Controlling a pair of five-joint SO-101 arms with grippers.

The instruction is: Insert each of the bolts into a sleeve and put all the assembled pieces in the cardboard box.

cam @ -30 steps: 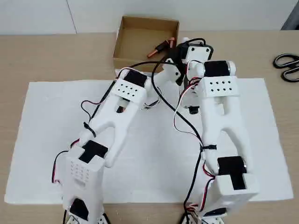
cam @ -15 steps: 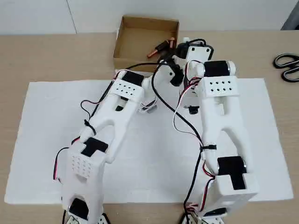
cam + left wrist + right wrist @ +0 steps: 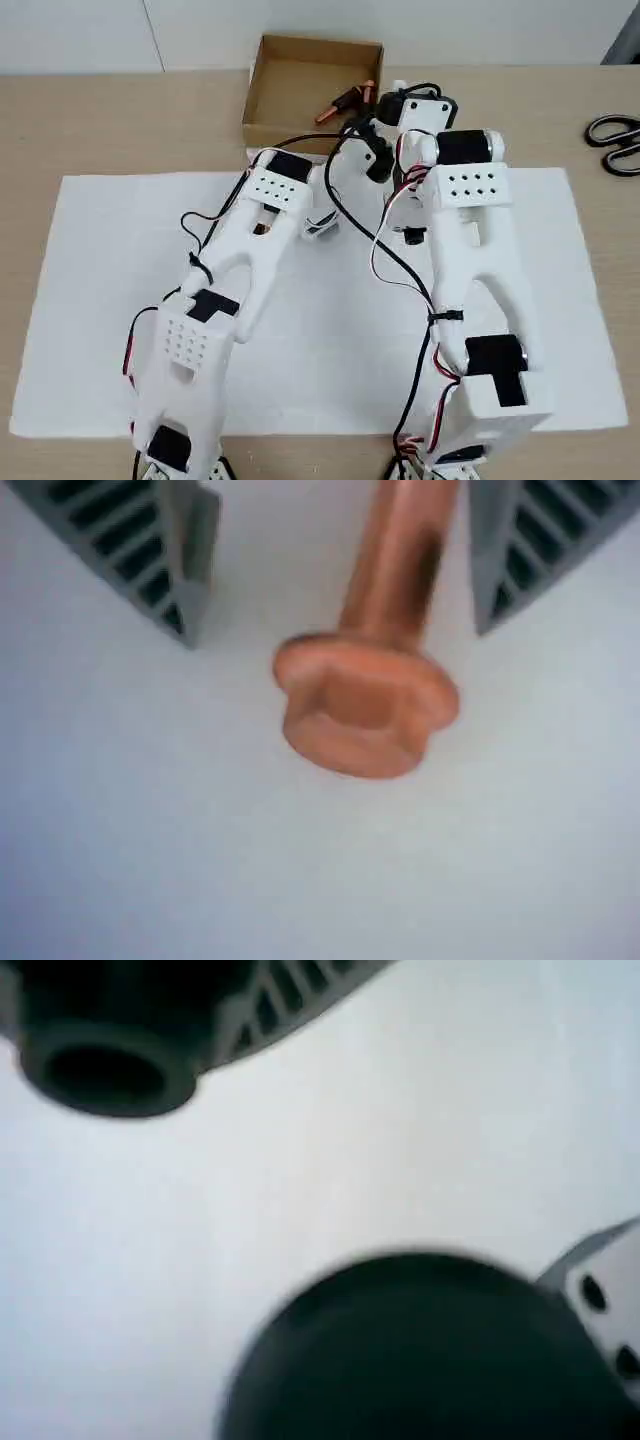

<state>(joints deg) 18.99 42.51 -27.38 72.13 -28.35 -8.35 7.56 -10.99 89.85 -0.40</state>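
Left gripper (image 3: 335, 625) open, straddling copper hex-flange bolt (image 3: 365, 710) on white paper sheet (image 3: 150, 830), set to pinch | black tubular sleeve (image 3: 105, 1070) at its 3 o'clock, for mating | brown cardboard box (image 3: 262, 90) at 12 o'clock

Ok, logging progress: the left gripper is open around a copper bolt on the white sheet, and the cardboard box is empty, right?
Not empty: in the high view the cardboard box holds at least one copper-and-black piece. The left gripper is indeed open around the copper bolt on the white sheet.
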